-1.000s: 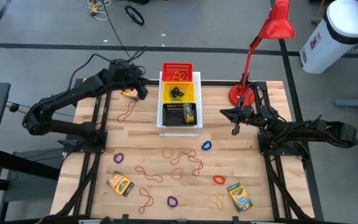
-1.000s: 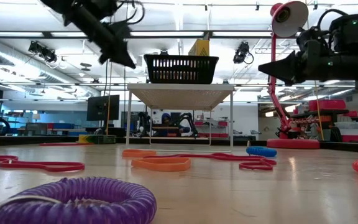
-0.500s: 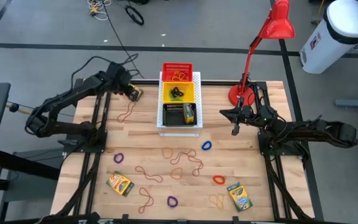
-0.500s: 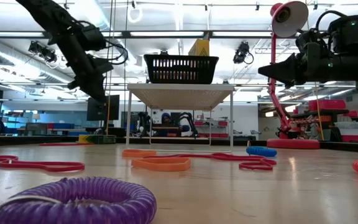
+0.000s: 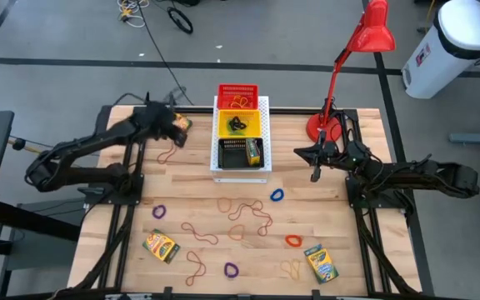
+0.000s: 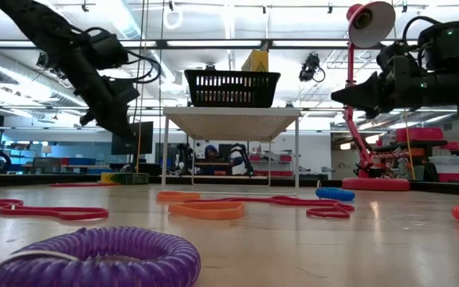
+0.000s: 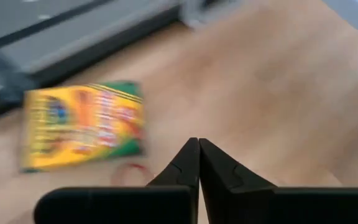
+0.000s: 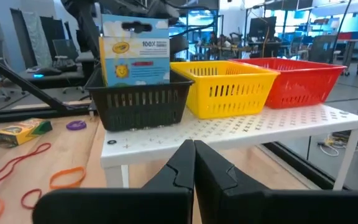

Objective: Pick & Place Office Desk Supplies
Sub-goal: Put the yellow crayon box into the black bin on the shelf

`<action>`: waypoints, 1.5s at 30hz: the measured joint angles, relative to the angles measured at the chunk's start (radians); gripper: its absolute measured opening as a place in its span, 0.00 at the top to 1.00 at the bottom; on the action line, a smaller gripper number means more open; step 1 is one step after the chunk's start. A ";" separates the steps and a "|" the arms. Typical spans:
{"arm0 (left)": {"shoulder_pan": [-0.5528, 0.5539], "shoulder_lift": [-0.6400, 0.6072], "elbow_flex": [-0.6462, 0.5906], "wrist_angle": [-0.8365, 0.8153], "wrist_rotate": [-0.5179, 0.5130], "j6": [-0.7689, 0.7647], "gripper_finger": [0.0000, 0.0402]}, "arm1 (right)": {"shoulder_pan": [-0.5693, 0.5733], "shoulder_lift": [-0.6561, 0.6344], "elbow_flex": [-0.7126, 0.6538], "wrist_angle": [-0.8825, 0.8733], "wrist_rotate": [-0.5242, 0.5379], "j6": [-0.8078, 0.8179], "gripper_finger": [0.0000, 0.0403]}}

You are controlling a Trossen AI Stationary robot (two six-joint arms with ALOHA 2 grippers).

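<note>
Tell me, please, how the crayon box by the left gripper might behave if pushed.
The flat yellow-and-green cardboard crayon box lies on its broad face, so it would probably slide on the smooth wooden table, not tip. It looks stiff and light, likely swivelling if nudged off-centre.

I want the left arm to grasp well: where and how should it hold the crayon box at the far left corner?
The crayon box lies flat, nothing touching it. Probably best: left gripper comes from above and closes across the two long edges, the narrower span.
</note>
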 joint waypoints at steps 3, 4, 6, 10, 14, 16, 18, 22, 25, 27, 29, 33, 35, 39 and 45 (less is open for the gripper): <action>0.098 0.052 0.079 -0.054 0.047 0.002 0.97 | 0.000 0.000 0.000 0.027 0.000 -0.027 0.98; 0.127 0.079 0.107 -0.081 0.067 0.002 0.95 | 0.000 0.000 0.000 0.040 0.000 -0.036 0.98; 0.174 0.141 0.157 -0.123 0.080 0.010 0.93 | 0.000 0.000 0.000 0.071 0.000 -0.050 0.98; 0.234 0.267 0.240 -0.175 0.041 0.033 0.84 | 0.000 0.000 0.002 0.095 -0.001 -0.072 0.98; 0.275 0.395 0.309 -0.199 0.019 0.027 0.73 | 0.000 0.000 0.006 0.095 -0.004 -0.074 0.98; 0.299 0.458 0.344 -0.218 -0.008 0.024 0.69 | 0.000 0.000 0.006 0.094 -0.005 -0.074 0.98; 0.327 0.514 0.375 -0.233 -0.019 0.032 0.66 | 0.000 0.000 0.006 0.088 -0.008 -0.069 0.98; 0.380 0.601 0.426 -0.251 -0.018 0.042 0.63 | 0.012 0.000 0.008 0.081 -0.014 -0.068 0.98; 0.414 0.640 0.451 -0.251 0.026 0.066 0.62 | 0.023 0.000 0.008 0.072 -0.016 -0.070 0.98; 0.434 0.656 0.456 -0.254 0.095 0.086 0.62 | 0.024 0.000 0.008 0.072 -0.017 -0.070 0.98; 0.449 0.671 0.456 -0.267 0.151 0.101 0.63 | 0.024 0.000 0.008 0.072 -0.016 -0.069 0.98; 0.467 0.687 0.458 -0.274 0.163 0.119 0.64 | 0.024 0.000 0.008 0.070 -0.017 -0.070 0.98; 0.471 0.689 0.459 -0.276 0.174 0.122 0.67 | 0.024 0.000 0.009 0.070 -0.017 -0.070 0.98; 0.471 0.689 0.458 -0.279 0.186 0.129 0.75 | 0.024 0.000 0.009 0.069 -0.017 -0.073 0.98; 0.471 0.688 0.458 -0.294 0.180 0.188 0.93 | 0.024 0.000 0.010 0.069 -0.017 -0.074 0.98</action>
